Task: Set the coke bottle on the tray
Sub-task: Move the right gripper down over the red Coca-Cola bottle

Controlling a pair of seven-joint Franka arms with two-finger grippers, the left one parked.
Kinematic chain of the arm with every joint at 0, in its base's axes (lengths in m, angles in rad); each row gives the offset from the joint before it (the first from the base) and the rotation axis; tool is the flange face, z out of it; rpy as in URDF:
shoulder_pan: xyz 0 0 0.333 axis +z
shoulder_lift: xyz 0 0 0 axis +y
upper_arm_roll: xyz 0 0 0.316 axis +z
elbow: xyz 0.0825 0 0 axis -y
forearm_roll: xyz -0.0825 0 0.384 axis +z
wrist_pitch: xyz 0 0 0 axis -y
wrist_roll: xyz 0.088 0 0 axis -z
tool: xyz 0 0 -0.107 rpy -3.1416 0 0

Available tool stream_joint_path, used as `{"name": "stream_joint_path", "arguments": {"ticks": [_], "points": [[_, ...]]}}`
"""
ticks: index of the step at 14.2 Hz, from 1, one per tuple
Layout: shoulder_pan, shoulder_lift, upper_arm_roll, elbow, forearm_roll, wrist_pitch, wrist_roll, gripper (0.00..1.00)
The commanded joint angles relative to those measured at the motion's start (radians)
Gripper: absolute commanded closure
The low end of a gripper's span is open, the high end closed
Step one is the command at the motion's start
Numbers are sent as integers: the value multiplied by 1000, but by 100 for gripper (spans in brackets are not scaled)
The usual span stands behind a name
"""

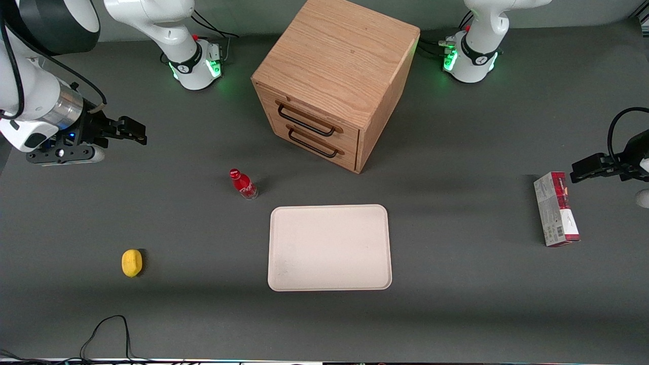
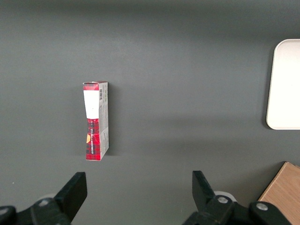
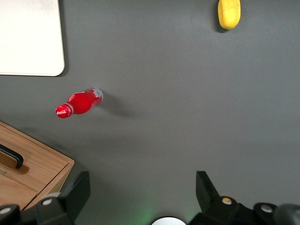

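Note:
The coke bottle (image 1: 243,184), small and red with a red cap and clear base, stands upright on the dark table, a little farther from the front camera than the tray and off its corner toward the working arm's end. It also shows in the right wrist view (image 3: 79,102). The tray (image 1: 329,247), flat and cream-white, lies empty in front of the wooden drawer box; its corner shows in the right wrist view (image 3: 28,42). My right gripper (image 1: 133,131) hovers open and empty above the table, well off from the bottle toward the working arm's end; it also shows in the right wrist view (image 3: 140,187).
A wooden drawer box (image 1: 332,81) with two black handles stands farther from the camera than the tray. A yellow lemon-like object (image 1: 132,262) lies toward the working arm's end. A red-and-grey carton (image 1: 556,209) lies toward the parked arm's end. A black cable (image 1: 106,334) loops near the table's front edge.

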Motion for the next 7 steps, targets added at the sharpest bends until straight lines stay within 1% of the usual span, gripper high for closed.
{"name": "stream_joint_path", "arguments": {"ticks": [1, 5, 7], "points": [[11, 24, -20, 40, 23, -27, -17, 0], [11, 24, -20, 45, 23, -29, -31, 0], [14, 48, -19, 71, 26, -31, -15, 0]]}}
